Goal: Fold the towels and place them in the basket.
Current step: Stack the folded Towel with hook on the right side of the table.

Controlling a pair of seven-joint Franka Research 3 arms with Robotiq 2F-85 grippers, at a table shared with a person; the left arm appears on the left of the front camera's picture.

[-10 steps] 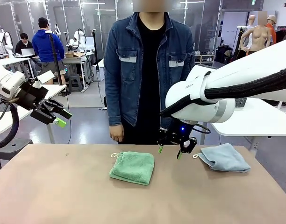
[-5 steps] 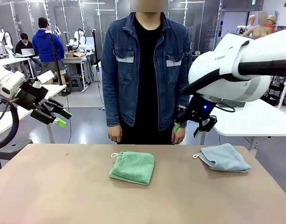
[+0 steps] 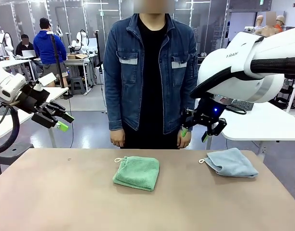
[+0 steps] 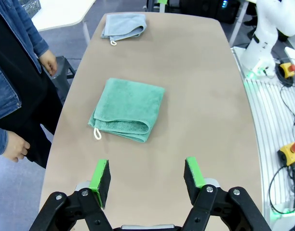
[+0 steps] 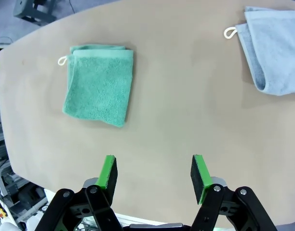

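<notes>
At the left we see the left gripper (image 3: 60,121) raised off the table's edge, its jaws parted with nothing between them. The green towel (image 3: 137,172), plush terry folded into a square with a white corner loop, lies mid-table (image 3: 65,192). The right gripper (image 3: 195,131) hangs unclenched and empty above the table. The light blue towel (image 3: 231,162) lies folded at the right. No legible towel labels.

Left hand (image 3: 60,121) and right hand (image 3: 195,131) both open, raised, empty.
</notes>
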